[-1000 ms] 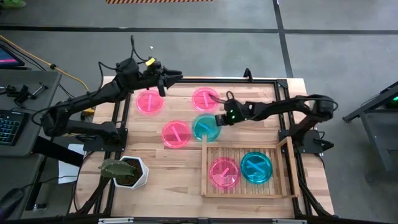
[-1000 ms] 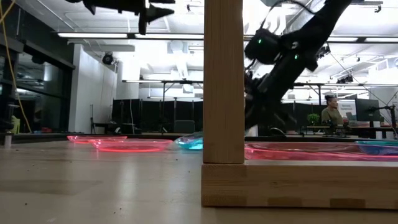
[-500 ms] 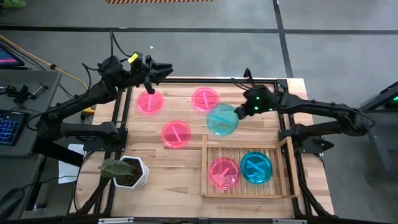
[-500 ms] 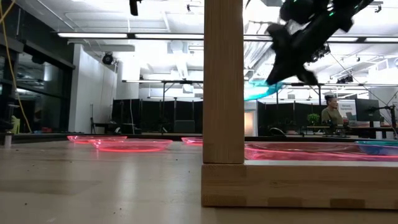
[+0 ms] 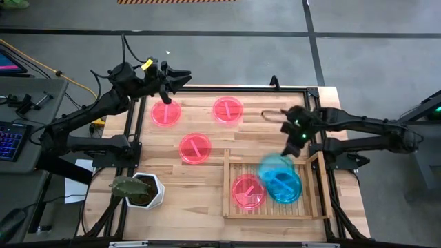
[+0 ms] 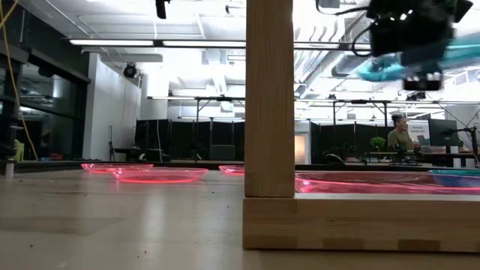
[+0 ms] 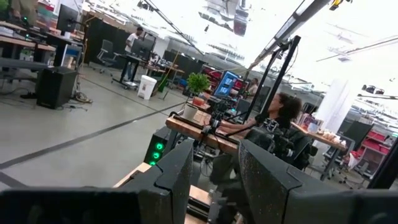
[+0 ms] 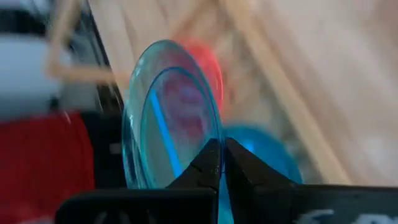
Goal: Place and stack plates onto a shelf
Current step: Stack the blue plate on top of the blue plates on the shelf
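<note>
My right gripper is shut on a teal plate and holds it in the air over the shelf, a light-wood slatted rack at the near right. A pink plate and another teal plate lie flat on its slats. Three pink plates lie flat on the table. My left gripper hangs open and holds nothing above the table's far left corner. In the low view the held teal plate shows high up, under my right gripper. My right gripper pinches the teal plate's rim between its two fingers, which slant down from the far right. The plate is lifted clear and tilted, and reaches out from the fingertips over the shelf.
A white hexagonal plant pot stands at the near left. A dark frame runs round the table's edges. The shelf's upright corner post fills the middle of the low view. People sit at desks in the room behind.
My right gripper has lifted the teal plate off the table's middle and carried it up, toward the right and near edges, until it hangs over the shelf. The wrist has turned and the plate has tipped. My left gripper has risen and drawn back a little toward the far left.
</note>
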Robot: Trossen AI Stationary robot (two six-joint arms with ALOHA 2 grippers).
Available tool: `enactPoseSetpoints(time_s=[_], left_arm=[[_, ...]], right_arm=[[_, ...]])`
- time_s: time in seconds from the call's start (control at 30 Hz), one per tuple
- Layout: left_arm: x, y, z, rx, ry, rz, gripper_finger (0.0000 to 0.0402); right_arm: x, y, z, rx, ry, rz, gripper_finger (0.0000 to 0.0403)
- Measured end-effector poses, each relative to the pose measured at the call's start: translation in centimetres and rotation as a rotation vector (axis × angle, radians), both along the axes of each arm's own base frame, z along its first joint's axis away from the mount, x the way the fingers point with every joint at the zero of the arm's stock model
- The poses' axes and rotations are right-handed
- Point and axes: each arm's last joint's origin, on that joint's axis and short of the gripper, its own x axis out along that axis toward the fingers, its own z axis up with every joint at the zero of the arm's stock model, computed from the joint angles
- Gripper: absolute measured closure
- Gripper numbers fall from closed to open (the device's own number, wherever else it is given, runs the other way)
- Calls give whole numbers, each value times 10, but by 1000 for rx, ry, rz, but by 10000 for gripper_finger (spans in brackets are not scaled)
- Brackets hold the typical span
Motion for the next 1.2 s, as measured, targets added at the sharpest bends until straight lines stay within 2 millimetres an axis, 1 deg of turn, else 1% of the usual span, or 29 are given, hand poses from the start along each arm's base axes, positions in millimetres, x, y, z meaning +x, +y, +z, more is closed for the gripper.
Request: enactPoseSetpoints(time_s=[0.1,0.2,0.37,0.6,0.83,1.2], left_arm=[[0,0,0,-8,-2,-2,280],[0,0,0,-8,-2,-2,280],[0,0,0,-9,-2,3,280],[0,0,0,-9,-2,4,280],[0,0,0,-9,-2,6,280],[0,1,0,-10,-3,15,280]], right_arm=[[-3,11,-9,6,120,95,403],[-1,18,-16,-20,199,186,403],[11,25,-31,-126,291,274,403],[25,31,-50,-168,381,395,403],[31,30,-57,-183,402,406,403],[33,30,-57,-166,415,353,403]])
